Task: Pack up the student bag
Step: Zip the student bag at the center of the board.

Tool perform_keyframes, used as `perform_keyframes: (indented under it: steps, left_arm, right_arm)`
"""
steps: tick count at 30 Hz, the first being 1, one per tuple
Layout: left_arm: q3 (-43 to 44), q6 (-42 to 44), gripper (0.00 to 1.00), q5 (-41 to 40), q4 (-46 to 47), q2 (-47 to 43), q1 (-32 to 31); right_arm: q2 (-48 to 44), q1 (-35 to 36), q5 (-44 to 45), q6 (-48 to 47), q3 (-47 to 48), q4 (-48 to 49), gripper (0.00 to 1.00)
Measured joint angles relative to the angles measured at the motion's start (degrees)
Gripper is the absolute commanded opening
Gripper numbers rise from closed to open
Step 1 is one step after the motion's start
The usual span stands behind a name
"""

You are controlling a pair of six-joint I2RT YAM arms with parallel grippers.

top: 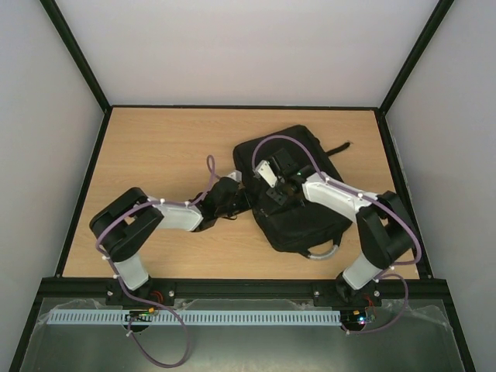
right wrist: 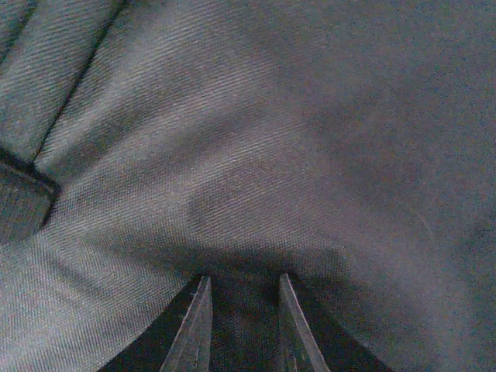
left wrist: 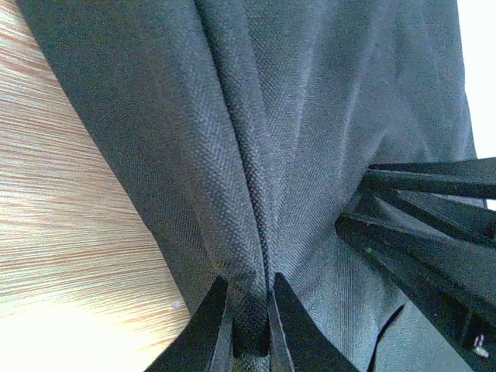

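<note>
The student bag (top: 314, 221), a large black fabric backpack, lies flat on the right half of the table, its grey handle loop (top: 324, 249) toward the near edge. My left gripper (top: 245, 198) is at the bag's left edge; in the left wrist view my left gripper (left wrist: 249, 301) is shut on a pinched fold of the bag's fabric (left wrist: 310, 116) beside a seam. My right gripper (top: 273, 188) is on top of the bag; in the right wrist view my right gripper (right wrist: 242, 283) has its jaws narrowly apart with a bunch of the bag's fabric (right wrist: 256, 139) between them.
The wooden table (top: 155, 155) is bordered by a black frame and white walls. A black strap (top: 339, 147) trails from the bag's far side. The black fingers of my right gripper reach in at the right of the left wrist view. Table wood (left wrist: 54, 194) shows left of the bag.
</note>
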Motion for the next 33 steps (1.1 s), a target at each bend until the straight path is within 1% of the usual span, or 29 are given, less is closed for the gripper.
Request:
perform_keyframes:
  steps: [5,6,7,8,9,10,11,14,17,19,23,27,30,33]
  left_arm:
    - [-5.95,-0.74,0.02,-6.16,-1.95,-7.48,0.39]
    - [-7.37,-1.01,0.04,-7.08,-2.58,-9.38,0.37]
    - [-8.70,-1.27,0.18,-7.76,-3.21,-11.23,0.37]
    - [-9.88,-1.51,0.36,-8.22,-3.98,-13.00,0.35]
    - [-10.67,-1.66,0.50,-8.46,-4.81,-14.32,0.31]
    - [-11.13,-1.49,0.58,-8.33,-5.68,-15.23,0.26]
    - [-11.37,-1.51,0.62,-7.98,-6.64,-15.87,0.13]
    - [-12.00,-2.47,0.64,-6.88,-7.61,-17.44,-0.50]
    - [-14.58,-4.15,0.67,-6.16,-7.87,-21.24,-0.76]
    - [-16.59,-5.07,0.69,-6.03,-8.15,-24.37,-0.90]
    - [-17.57,-5.86,0.71,-5.66,-8.04,-27.12,-1.18]
    - [-17.57,-6.64,0.67,-5.27,-7.17,-26.53,-1.51]
    - [-17.62,-7.96,0.63,-5.09,-6.14,-24.63,-1.70]
    - [-18.01,-9.42,0.61,-5.14,-4.44,-22.77,-1.79]
  right_arm:
    - [4.39,1.20,-6.51,1.27,5.35,0.92,0.26]
    - [4.66,1.75,-7.76,1.55,5.73,1.25,0.26]
    - [4.79,2.38,-8.92,1.84,5.99,1.46,0.26]
    - [4.79,2.84,-9.81,2.19,6.23,1.44,0.26]
    - [4.79,3.17,-10.58,2.62,6.45,1.25,0.27]
    - [4.63,3.32,-11.08,2.97,6.51,0.94,0.28]
    - [4.24,3.30,-11.37,3.37,6.49,0.46,0.28]
    - [1.60,2.93,-12.61,4.28,6.14,-1.29,0.31]
    - [-4.85,2.64,-15.10,4.48,5.03,-3.67,0.36]
    - [-9.25,2.80,-17.03,4.39,4.02,-4.76,0.42]
    - [-14.99,5.60,-20.20,3.78,0.66,-6.80,0.49]
    - [-13.88,9.03,-21.44,3.50,-2.49,-8.59,0.51]
    - [-11.87,10.16,-21.90,3.34,-3.08,-9.70,0.51]
    - [-10.62,10.80,-21.88,3.34,-3.06,-9.70,0.51]
